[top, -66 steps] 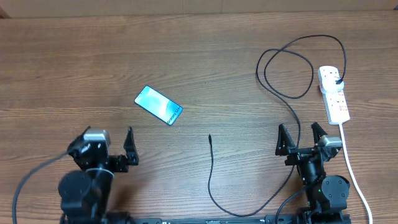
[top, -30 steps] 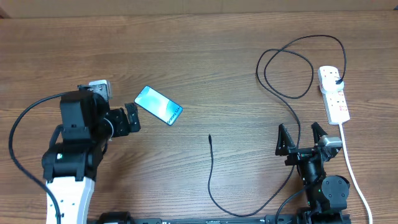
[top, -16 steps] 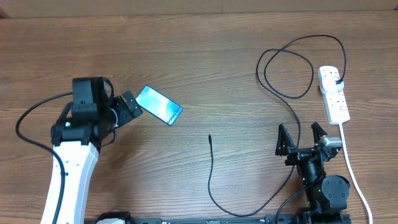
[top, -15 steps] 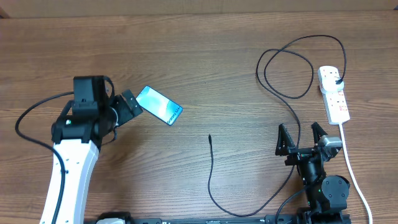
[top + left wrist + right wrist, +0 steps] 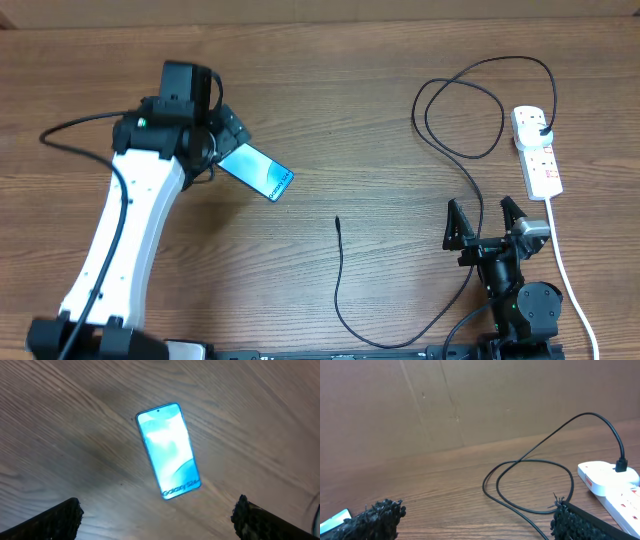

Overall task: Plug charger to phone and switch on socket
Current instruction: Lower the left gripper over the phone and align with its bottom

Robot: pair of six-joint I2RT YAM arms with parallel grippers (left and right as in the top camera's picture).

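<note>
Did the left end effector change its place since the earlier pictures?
Yes. The left end effector went from the near side up to the phone, which lies unmoved.

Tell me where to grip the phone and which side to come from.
Pinch the phone across its long edges near mid-length, coming straight down. It lies flat, screen up, so only the thin sides offer purchase; the open left gripper hangs above it.

The left gripper [image 5: 226, 133] hangs far out from its base, jaws wide. The right gripper [image 5: 484, 222] sits tucked back, jaws apart.
</note>
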